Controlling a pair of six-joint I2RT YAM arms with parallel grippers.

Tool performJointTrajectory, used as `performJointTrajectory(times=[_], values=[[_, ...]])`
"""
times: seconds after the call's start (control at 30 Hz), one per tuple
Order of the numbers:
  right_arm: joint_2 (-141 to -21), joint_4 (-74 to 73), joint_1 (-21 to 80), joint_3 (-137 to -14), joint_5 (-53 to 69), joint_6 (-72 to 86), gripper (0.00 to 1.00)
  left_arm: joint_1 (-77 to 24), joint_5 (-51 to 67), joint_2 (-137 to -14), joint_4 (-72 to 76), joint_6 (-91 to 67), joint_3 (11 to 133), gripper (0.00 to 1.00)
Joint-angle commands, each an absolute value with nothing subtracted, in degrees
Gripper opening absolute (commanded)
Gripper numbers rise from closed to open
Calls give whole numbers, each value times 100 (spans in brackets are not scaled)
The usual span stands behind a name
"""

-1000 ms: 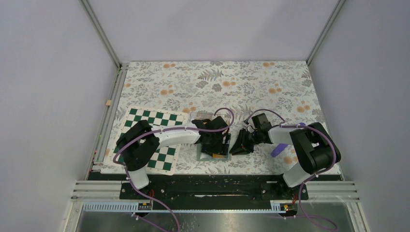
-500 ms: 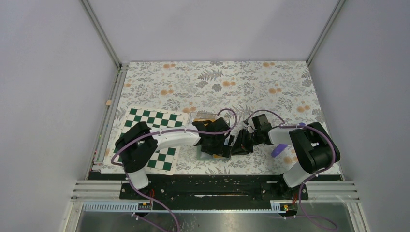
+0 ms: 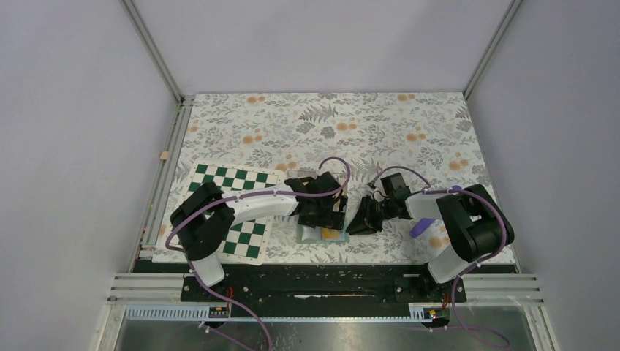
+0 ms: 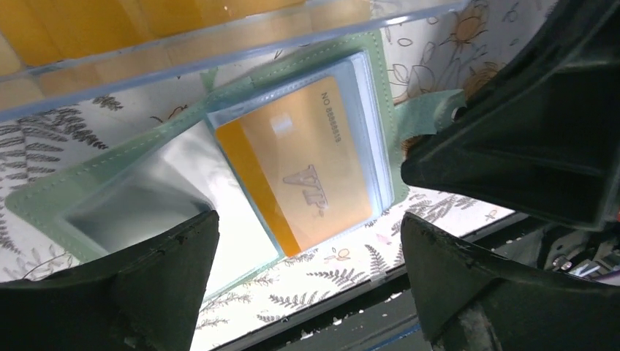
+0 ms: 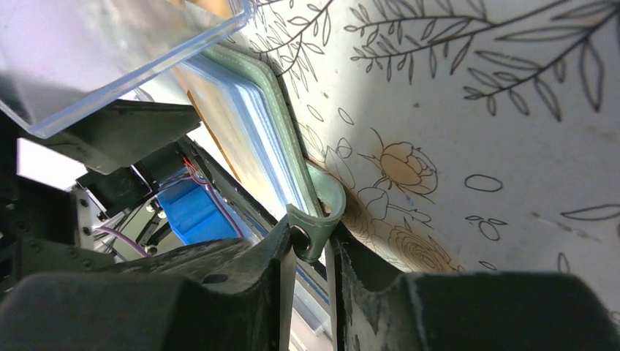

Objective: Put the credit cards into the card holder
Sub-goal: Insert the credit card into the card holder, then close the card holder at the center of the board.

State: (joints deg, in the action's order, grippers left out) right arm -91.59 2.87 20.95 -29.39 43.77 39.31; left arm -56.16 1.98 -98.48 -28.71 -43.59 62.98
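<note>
At lower centre of the top view, the left arm reached rightward, wrist down. Its left fingers (image 4: 131, 292) were spread wide and empty over the pale green stitched card holder (image 4: 44, 201). One orange-yellow credit card (image 4: 314, 168) lay in the holder's clear sleeve. It was probably light, stiff and slippery, best taken by its edges. Just right of it, the right fingers (image 5: 219, 292) pinched the holder's soft green strap (image 5: 325, 212), that arm low over the floral counter (image 5: 512, 110).

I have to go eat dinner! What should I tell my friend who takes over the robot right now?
Left hand: open, empty, above the open card holder.
Right hand: shut on the holder's strap.
Done: one credit card sits in the holder's clear sleeve.
More cards show in the clear box by the holder.
Left to do: move those in too.
</note>
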Motion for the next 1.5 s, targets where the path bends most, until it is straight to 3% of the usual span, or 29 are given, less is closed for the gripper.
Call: performJointTrajectory(times=[0.0,0.23,0.5,0.93,1.2,1.47], values=[[-9335,220,2140,-2838,4026,3795,27,-5649,408,-10186,-2605,-4443,6508,92],[-9323,230,2136,-2822,4062,3793,27,-5814,563,-10106,-2261,-4380,6669,88],[-9359,263,2134,-2814,4079,3797,27,-5786,90,-9301,-2435,-4379,6228,91],[-9380,282,2136,-2791,4126,3796,26,-4432,945,-7252,-1361,-5100,3864,94],[-9362,281,2136,-2791,4175,3816,26,-4219,1897,-7842,-477,-5140,3787,87],[-8826,-246,2136,-2959,4113,3838,27,-4802,2326,-8502,-24,-5141,4493,83]])
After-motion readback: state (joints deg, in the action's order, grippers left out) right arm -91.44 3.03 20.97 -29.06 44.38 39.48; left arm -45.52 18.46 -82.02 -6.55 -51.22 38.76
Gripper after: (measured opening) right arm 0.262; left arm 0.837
